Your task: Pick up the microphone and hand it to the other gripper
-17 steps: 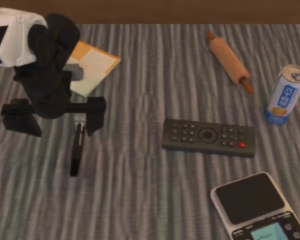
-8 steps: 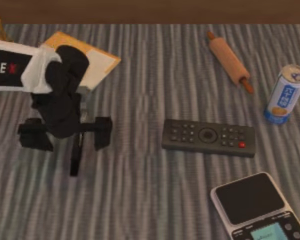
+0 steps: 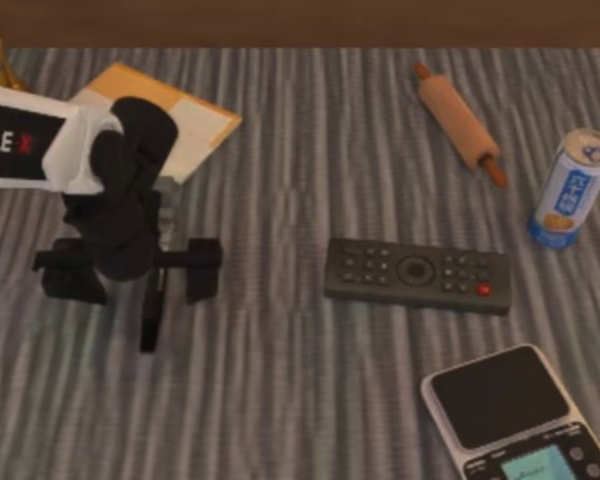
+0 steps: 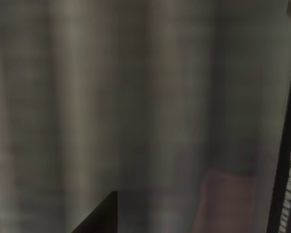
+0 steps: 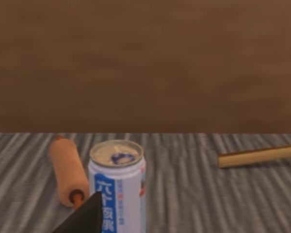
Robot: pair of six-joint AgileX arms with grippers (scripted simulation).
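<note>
Left arm's black two-finger gripper [image 3: 130,272] low over the table's left part, fingers spread wide, one either side of the slim black-handled microphone [image 3: 152,315]. Microphone flat on the grey striped cloth [image 3: 280,380], handle end poking out below the gripper, head end hidden under the wrist. Well right of it: flat black button remote [image 3: 417,275], wooden rolling pin [image 3: 459,123], blue-and-white drink can [image 3: 572,188], white kitchen scale [image 3: 520,415]. Right gripper's finger state: cannot tell from the sliver of fingertip [image 5: 82,218] visible in its wrist view.

A grey striped tablecloth [image 3: 280,400] covers the table, with a plain brown wall [image 5: 145,63] behind it.
</note>
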